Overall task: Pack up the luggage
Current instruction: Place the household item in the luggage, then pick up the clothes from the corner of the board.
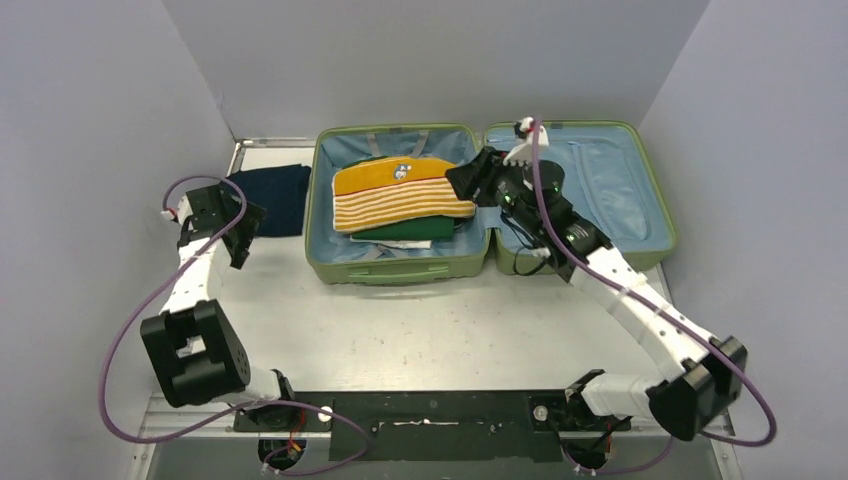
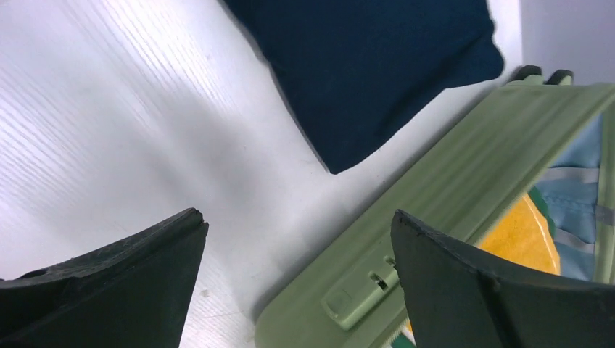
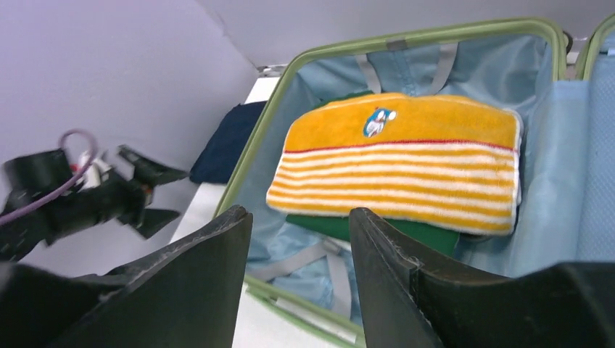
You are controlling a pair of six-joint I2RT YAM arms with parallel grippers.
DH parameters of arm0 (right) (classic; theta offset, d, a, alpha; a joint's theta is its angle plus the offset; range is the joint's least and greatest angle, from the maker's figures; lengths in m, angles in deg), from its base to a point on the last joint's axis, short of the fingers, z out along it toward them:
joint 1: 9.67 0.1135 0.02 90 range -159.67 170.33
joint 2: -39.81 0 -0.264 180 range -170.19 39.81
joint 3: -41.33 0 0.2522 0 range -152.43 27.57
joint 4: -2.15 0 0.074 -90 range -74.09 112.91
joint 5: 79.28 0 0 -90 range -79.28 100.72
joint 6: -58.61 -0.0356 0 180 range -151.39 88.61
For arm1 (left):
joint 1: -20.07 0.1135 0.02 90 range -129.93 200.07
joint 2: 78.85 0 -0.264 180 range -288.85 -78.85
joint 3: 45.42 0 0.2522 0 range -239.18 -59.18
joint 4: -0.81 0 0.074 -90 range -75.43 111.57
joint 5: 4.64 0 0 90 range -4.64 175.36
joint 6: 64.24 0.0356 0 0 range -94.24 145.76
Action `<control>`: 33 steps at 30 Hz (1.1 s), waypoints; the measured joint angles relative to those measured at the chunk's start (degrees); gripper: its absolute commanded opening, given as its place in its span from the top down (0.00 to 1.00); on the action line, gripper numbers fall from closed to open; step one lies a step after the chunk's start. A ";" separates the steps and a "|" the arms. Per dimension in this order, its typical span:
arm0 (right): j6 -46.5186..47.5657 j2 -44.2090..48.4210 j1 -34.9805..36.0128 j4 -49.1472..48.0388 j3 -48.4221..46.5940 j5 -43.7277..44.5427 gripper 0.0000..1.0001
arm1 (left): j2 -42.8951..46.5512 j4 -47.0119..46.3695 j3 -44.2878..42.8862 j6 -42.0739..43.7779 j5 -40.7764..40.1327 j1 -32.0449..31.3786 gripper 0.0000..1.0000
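The luggage [image 1: 400, 270] lies open at the back of the table, with a light-green shell and blue lining. Its left half holds a folded yellow-and-white striped garment [image 1: 400, 195] on top of a green garment [image 1: 405, 230]. A folded navy garment [image 1: 275, 198] lies on the table left of the luggage. My left gripper [image 1: 247, 235] is open and empty, just in front of the navy garment [image 2: 377, 65] and beside the luggage's outer wall [image 2: 450, 167]. My right gripper [image 1: 465, 180] is open and empty over the hinge, facing the striped garment [image 3: 406, 159].
The luggage's right half [image 1: 600, 180] shows only blue lining with a zip. Grey straps [image 3: 326, 254] lie on the lining in front of the green garment [image 3: 377, 228]. Grey walls close in the table on the left, back and right.
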 measured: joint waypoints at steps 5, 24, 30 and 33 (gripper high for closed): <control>-0.35 10.84 2.43 0.28 11.47 0.15 0.47 | -6.91 -1.51 -0.02 -5.22 1.95 0.02 0.03; 1.33 28.41 4.07 14.43 24.04 0.83 0.44 | -37.46 5.29 -26.34 -13.16 0.22 -1.44 0.03; 1.84 28.92 4.07 16.63 23.65 1.27 0.44 | -39.32 8.31 -28.94 -12.63 -0.85 -2.16 0.34; 1.90 28.92 4.07 17.33 23.17 1.57 0.44 | -40.44 8.09 -29.77 -11.45 -0.87 -2.14 0.59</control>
